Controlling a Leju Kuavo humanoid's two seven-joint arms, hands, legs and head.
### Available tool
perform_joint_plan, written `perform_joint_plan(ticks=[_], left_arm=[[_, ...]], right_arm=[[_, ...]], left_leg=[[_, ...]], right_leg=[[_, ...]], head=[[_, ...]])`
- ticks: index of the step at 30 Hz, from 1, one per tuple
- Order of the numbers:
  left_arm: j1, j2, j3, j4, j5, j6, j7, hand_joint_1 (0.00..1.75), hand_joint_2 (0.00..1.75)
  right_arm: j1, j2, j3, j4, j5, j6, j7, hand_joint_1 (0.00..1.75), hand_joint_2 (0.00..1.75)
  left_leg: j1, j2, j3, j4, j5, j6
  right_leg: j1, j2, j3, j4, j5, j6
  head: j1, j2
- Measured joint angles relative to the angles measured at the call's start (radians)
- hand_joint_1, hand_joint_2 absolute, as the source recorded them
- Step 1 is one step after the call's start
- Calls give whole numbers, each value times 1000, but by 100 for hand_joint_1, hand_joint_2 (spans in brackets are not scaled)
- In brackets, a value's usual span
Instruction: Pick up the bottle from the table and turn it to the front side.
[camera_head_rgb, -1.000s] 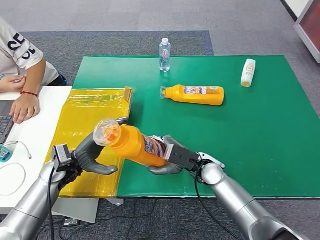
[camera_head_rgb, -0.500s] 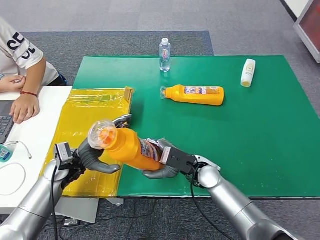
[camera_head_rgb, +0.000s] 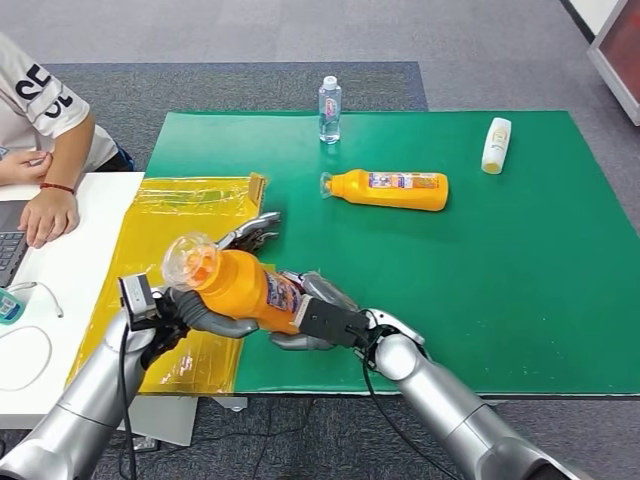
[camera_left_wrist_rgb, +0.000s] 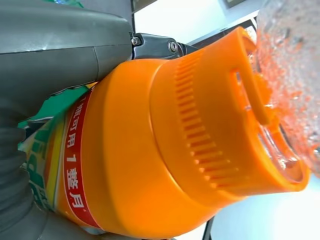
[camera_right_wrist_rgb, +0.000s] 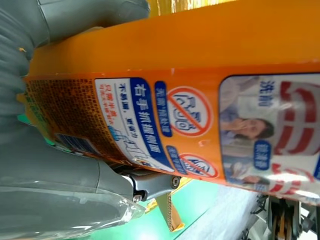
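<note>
while the right hand's fingers (camera_head_rgb: 249, 235) clasp it, bottle (camera_head_rgb: 238, 285) tilts.

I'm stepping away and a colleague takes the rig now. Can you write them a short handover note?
Left hand: open around the orange bottle near its clear-capped neck.
Right hand: grips the bottle's base end.
The bottle is lifted off the green mat, tilted, cap toward the yellow bag.
Done: pick-up.
Left: finish turning the label to the front; the right wrist view shows small print and warning icons.
A second orange bottle lies untouched farther back.
</note>
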Motion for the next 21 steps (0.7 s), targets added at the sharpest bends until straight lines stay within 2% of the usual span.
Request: perform_joint_plan(ticks=[8,12,21], left_arm=[[-6,-3,-8,14,2,6,0,2,175],[-3,2,-9,18,4,1,0,175,175],[10,31,-13,20,2,-10,0,175,175]], right_arm=[[1,15,-8,18,31,-44,0,175,175],[15,17,-20,-2,69,-72,8,175,175],[72,17,-53,-81,168,-130,45,175,175]], left_leg=[[0,0,-1,0,1,-1],[0,0,-1,0,1,-1],[0,0,-1,0,1,0]], right_leg=[[0,0,-1,0,0,0],[0,0,-1,0,0,0],[0,0,-1,0,0,0]], head=[[0,0],[0,0],[0,0]])
